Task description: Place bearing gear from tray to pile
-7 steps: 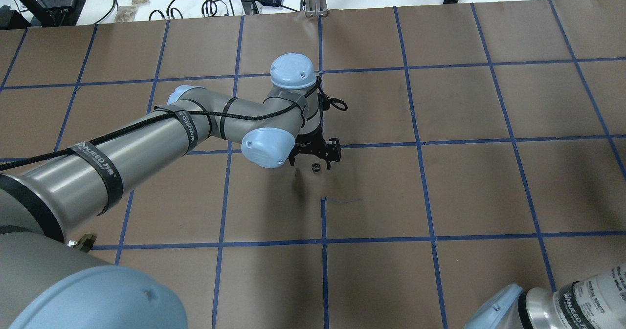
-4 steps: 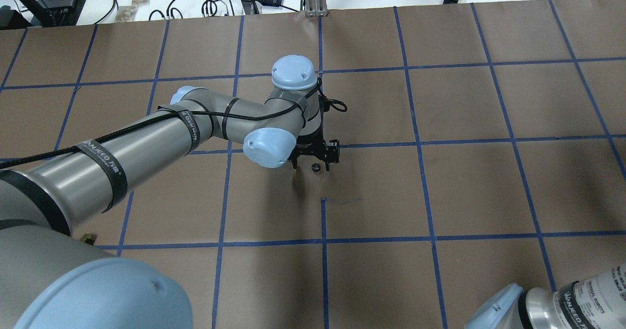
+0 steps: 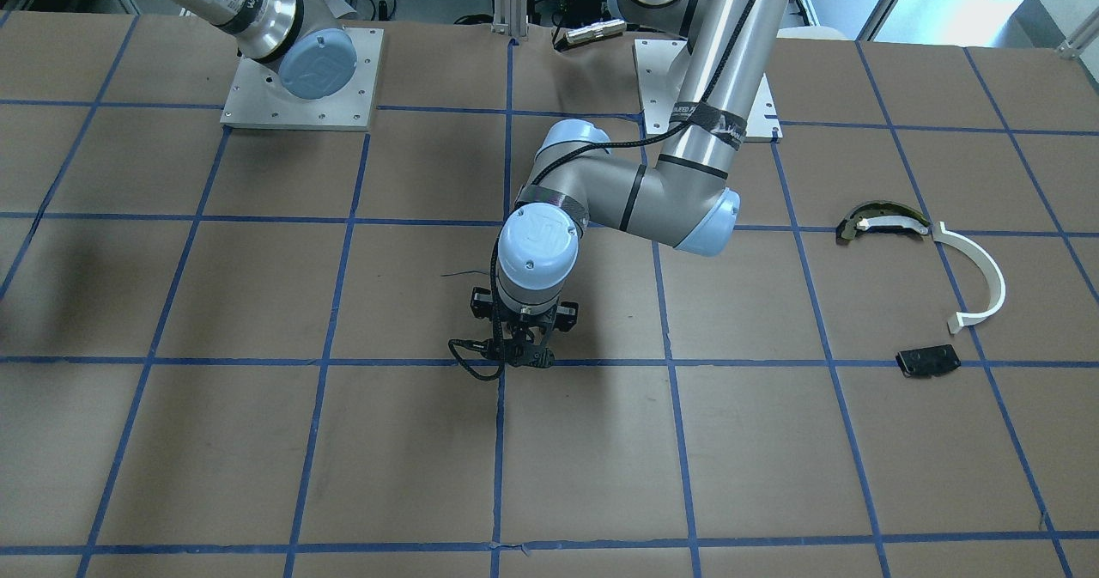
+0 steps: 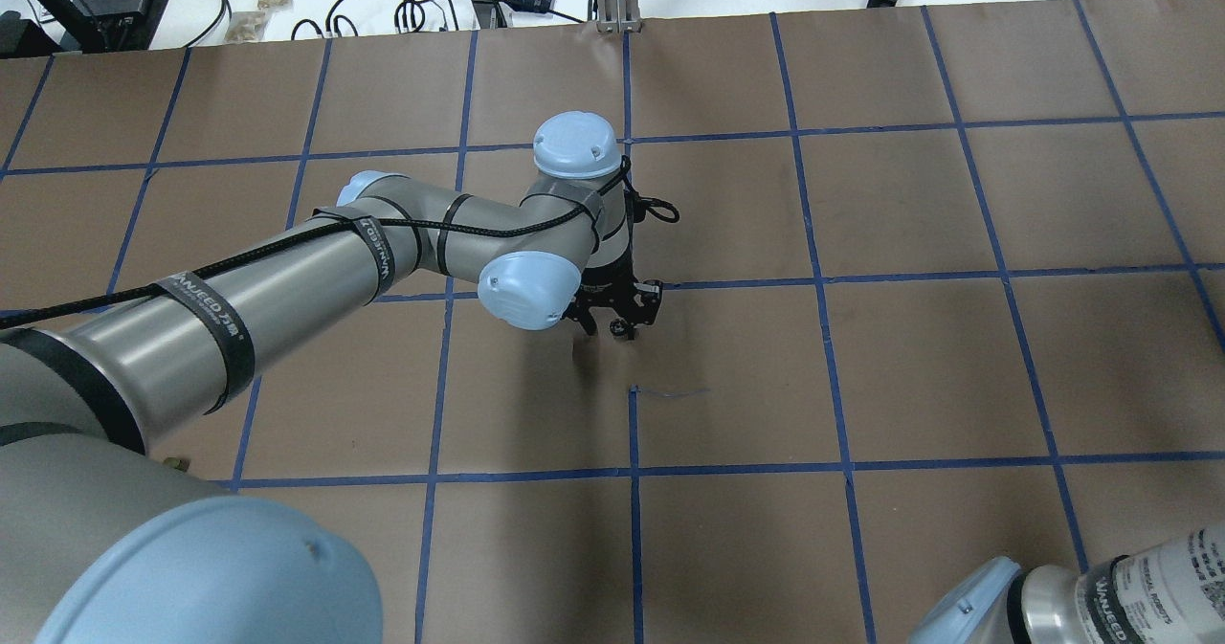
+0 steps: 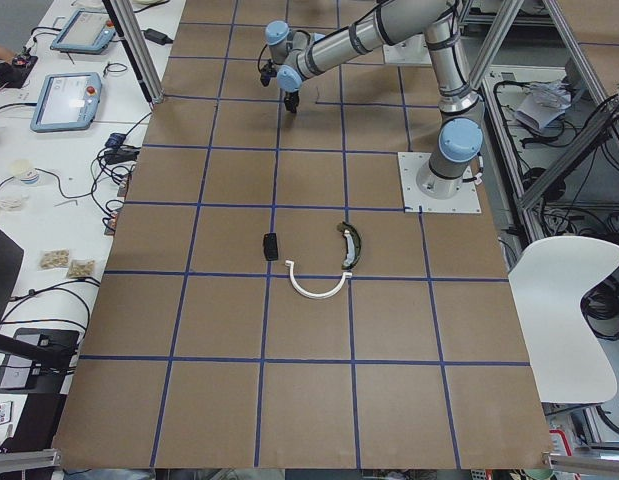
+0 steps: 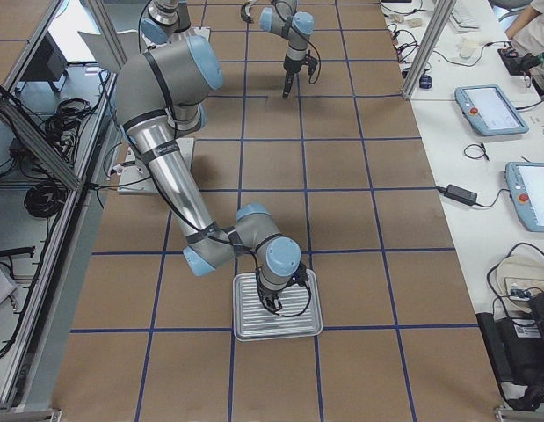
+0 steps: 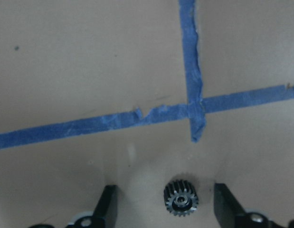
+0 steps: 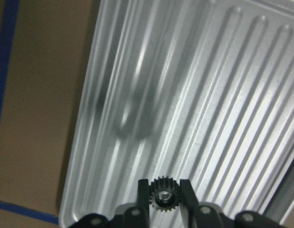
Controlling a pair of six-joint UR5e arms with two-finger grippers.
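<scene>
Brown paper (image 4: 957, 357), marked into squares by blue tape (image 7: 192, 71), lies under everything. The left gripper (image 7: 168, 203) points straight down near the middle of the paper. Its two fingers (image 7: 108, 204) are spread wide, and a small black toothed gear, the loose gear (image 7: 181, 199), lies flat on the paper between them. There is a clear gap on each side, so neither finger touches it. This gear sits just beside the stub end of a tape strip, close to a tape crossing.

The right gripper (image 8: 164, 195) is over the ribbed metal tray (image 8: 208, 95), which sits at the robot's right end of the paper. Its fingers are closed on a second toothed gear, the held gear (image 8: 163, 195), pinched at the fingertips with its flat face toward the wrist camera. This gear does not touch the tray floor.

The pile lies on the robot's left side, well apart from both grippers and from the tray. It consists of a white half-ring (image 3: 987, 273), an olive-and-white curved piece (image 3: 884, 217) whose end is just beside one end of the half-ring, and a small black plate (image 3: 927, 361) near the half-ring's other end. Neither gear is at the pile.
</scene>
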